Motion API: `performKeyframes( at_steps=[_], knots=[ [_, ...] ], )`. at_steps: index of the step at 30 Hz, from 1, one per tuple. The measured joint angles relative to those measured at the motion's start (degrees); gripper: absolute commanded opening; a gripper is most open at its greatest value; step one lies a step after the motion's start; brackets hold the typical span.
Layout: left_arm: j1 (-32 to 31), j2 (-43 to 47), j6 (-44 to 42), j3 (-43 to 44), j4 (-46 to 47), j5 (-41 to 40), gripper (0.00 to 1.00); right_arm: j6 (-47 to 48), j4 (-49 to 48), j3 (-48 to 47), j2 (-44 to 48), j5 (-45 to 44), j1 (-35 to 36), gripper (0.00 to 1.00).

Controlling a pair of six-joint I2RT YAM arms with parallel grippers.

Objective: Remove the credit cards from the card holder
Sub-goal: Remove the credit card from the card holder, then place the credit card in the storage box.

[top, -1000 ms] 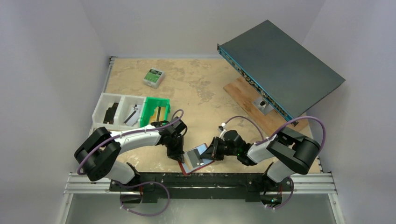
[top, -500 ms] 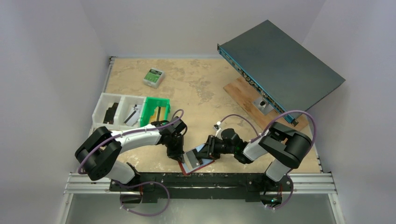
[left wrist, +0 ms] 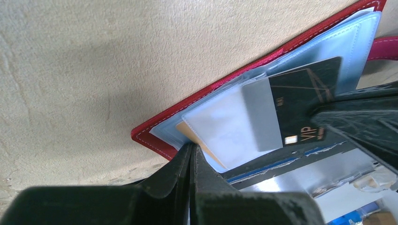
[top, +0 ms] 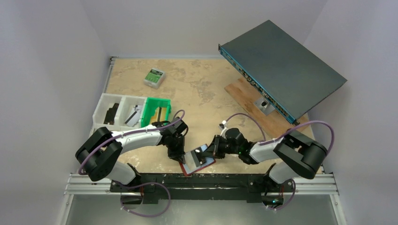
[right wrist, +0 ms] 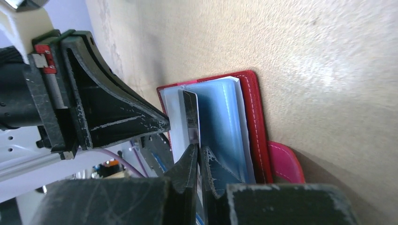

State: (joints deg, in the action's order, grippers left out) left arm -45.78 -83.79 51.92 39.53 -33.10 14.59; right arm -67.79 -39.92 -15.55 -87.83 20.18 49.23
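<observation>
the red card holder (top: pixel 193 161) lies open at the near edge of the table (top: pixel 197 89). on the holder's left, the left gripper (left wrist: pixel 190 153) is pinched fully closed, tips against the holder's edge. on its right, the right gripper (right wrist: pixel 197 152) is clamped on a black card (left wrist: pixel 305 101) partly tucked under a clear pocket. beyond the holder, to the left, stands a green bin (top: pixel 157 110).
</observation>
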Motion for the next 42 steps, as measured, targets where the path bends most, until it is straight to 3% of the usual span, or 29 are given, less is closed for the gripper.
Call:
performKeyframes(
  at_steps=[7,19,21,26,31,37,42],
  knots=[
    [0.00,0.07,-0.09,0.04,0.00,0.04,0.00,3.63,12.04,0.20,10.86,-4.48,-1.86,0.00],
    [-0.11,1.25,-2.03,1.88,-2.56,-2.78,0.01,6.08,24.30,-2.67,19.10,-7.74,-2.16,0.00],
    [-0.09,2.32,-2.56,3.48,-4.42,-4.35,0.08,6.27,25.57,-3.52,19.89,-7.74,-2.16,0.00],
    [0.13,7.69,-3.78,8.72,-7.89,-5.92,0.38,6.36,27.26,-4.42,21.18,-7.69,-2.36,0.00],
    [4.39,14.32,-4.55,8.76,-6.49,-1.33,0.59,5.81,28.11,-5.03,22.62,-7.17,-3.13,0.00],
    [11.85,19.91,-3.48,3.45,0.52,8.52,0.60,3.17,26.73,-6.19,24.46,-4.15,-5.22,0.00],
    [13.84,21.24,-0.63,0.00,8.17,16.37,0.58,-0.24,22.27,-7.39,24.11,-0.87,-6.19,0.00]
  ],
)
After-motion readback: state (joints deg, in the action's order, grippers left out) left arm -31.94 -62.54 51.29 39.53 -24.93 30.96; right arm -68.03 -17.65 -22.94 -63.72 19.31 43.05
